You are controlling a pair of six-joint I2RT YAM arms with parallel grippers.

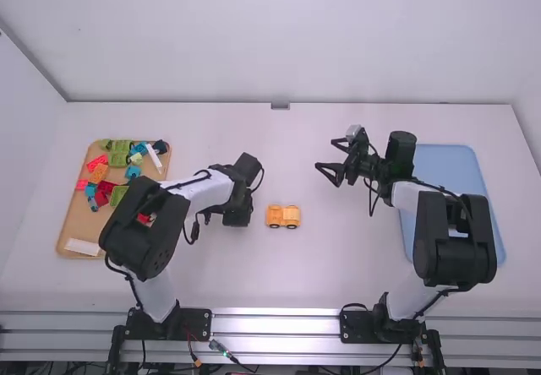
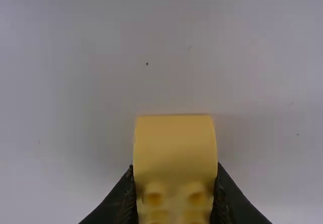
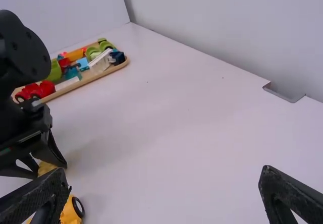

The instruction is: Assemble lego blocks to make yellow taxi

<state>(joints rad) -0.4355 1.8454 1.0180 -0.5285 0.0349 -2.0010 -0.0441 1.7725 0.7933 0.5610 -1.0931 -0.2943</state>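
Apparently, the work is past its start: a yellow car with wheels is standing on the table, but one yellow block is in the left gripper and not on it. So I judge that at least this block is left to be joined; whether other parts are needed, I cannot tell. Many coloured blocks lie on the wooden tray, far to the left.

The block is between the two fingers of the left gripper, which is closed on it. The car lies near this gripper, just to the right of it in the high view, with a small gap between. The right gripper holds nothing, its fingers wide apart, beyond the car and to its right.
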